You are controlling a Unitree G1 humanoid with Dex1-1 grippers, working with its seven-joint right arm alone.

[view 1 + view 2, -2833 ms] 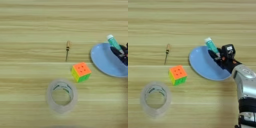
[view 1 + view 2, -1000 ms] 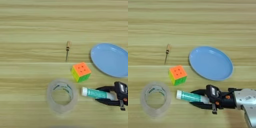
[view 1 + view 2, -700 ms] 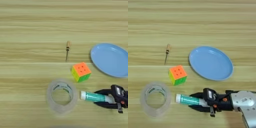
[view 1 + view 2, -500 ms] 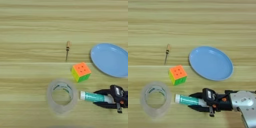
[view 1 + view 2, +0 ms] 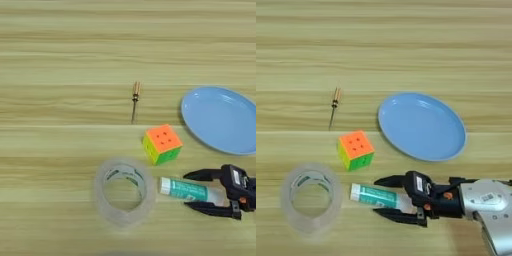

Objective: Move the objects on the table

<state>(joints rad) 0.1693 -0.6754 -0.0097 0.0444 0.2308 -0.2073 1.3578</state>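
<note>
A white-and-teal glue stick (image 5: 368, 194) lies flat on the table (image 5: 384, 45), just right of the clear tape roll (image 5: 310, 203). My right gripper (image 5: 377, 196) comes in from the right, low over the table. It is open, with one black finger on each side of the stick's right half and a gap showing on both sides. The orange, green and yellow puzzle cube (image 5: 162, 143) sits just above the stick. The small brass-handled screwdriver (image 5: 134, 101) lies farther back.
A blue plate (image 5: 422, 125) with nothing on it sits at the right, behind the gripper. My silver forearm (image 5: 490, 200) fills the bottom right corner. Bare wood stretches across the back and left of the table.
The glue stick went from the blue plate down to the table beside the tape roll. The fingers, tight on it a second ago, have spread apart and the stick now rests on the wood.
</note>
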